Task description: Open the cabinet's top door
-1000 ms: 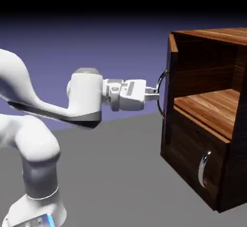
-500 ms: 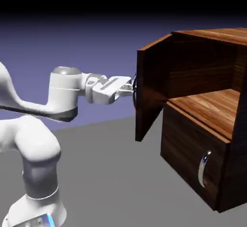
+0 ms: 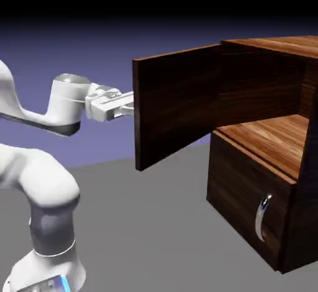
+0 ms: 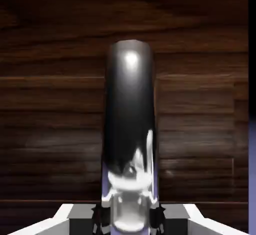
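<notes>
The dark wood-grain cabinet stands at the exterior view's right. Its top door is swung far out to the left, inner face toward the camera. My gripper reaches the door's outer face at its free edge, and the door hides its tips and the handle there. In the hand view the curved silver handle rises large in front of the door's wood. My gripper is shut on the handle's middle.
The lower panel is closed, with its own silver handle. Behind the open door a wooden shelf shows inside. The arm's white base stands at lower left on the grey table.
The top door has swung from partly open to wide open toward the left. My gripper has drawn back to the left with the handle, staying shut on it.
</notes>
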Motion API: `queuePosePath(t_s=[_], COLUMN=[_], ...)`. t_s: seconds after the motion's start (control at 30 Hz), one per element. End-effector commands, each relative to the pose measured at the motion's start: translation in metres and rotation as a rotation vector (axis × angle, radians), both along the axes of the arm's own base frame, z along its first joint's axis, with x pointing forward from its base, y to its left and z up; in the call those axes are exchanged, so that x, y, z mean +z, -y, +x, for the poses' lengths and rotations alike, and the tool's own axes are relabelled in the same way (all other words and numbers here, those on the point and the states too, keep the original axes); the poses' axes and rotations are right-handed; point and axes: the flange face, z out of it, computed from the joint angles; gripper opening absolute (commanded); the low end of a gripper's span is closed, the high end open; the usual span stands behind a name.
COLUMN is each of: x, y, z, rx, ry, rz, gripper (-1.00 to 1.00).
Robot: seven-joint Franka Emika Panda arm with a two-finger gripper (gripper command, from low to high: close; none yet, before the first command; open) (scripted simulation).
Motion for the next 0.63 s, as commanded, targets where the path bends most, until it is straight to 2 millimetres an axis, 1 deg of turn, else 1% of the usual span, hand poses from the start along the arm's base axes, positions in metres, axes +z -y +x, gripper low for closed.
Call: queuePosePath(t_s=[0.0,0.17,0.3,0.43,0.6], x=[0.0,0.0,0.0,0.0,0.0], y=[-0.01,-0.056,-0.088,-0.113,-0.136], z=[0.0,0.003,0.009,0.015,0.023], rx=[-0.028,-0.155,-0.244,-0.314,-0.381], ry=[0.0,0.0,0.0,0.0,-0.001], rz=[0.0,0.0,0.0,0.0,0.0], gripper=[-1.0,-1.0,-1.0,-1.0,-1.0])
